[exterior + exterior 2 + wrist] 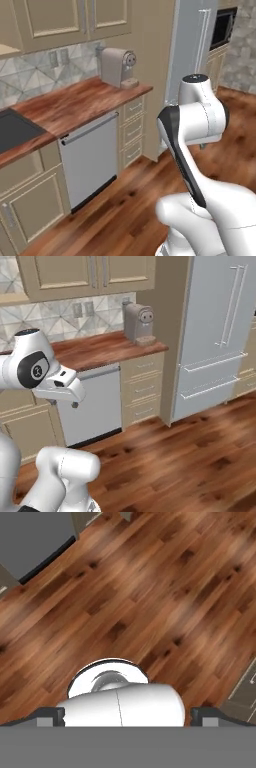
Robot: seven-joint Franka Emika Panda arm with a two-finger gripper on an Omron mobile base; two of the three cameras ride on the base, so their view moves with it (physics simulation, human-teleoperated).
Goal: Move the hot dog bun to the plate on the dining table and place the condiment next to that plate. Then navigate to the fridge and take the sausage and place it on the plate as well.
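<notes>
**Base facing the coffee machine, arm tucked, nothing in the claw**

The arm [192, 125] is sitting folded above the base, with the hand pointing down at the wood floor [150, 587]. In the hand view the two tips of the claw [128, 714] are standing far apart at the bottom corners, and nothing is lying between them.

The fridge [220, 331] is standing shut to the right of the desk [100, 351], on which a coffee machine [138, 323] is resting beside the fridge's side panel. A dishwasher [95, 403] is sitting under the desk. The sausage is judged to be lying inside the closed fridge; it cannot be confirmed. The bun, condiment and plate are not identifiable here.

Judged step: navigating to the fridge.

Risks from here:
- The base is stopping too near the doors, leaving no room for a door to swing.
- The base is stopping too far off, forcing the arm into a stretched, weak reach on the handles [230, 306].
- The elbow is sweeping toward the desk edge or the coffee machine while unfolding.
- The claw is slipping off a slim vertical handle if misaligned.
</notes>
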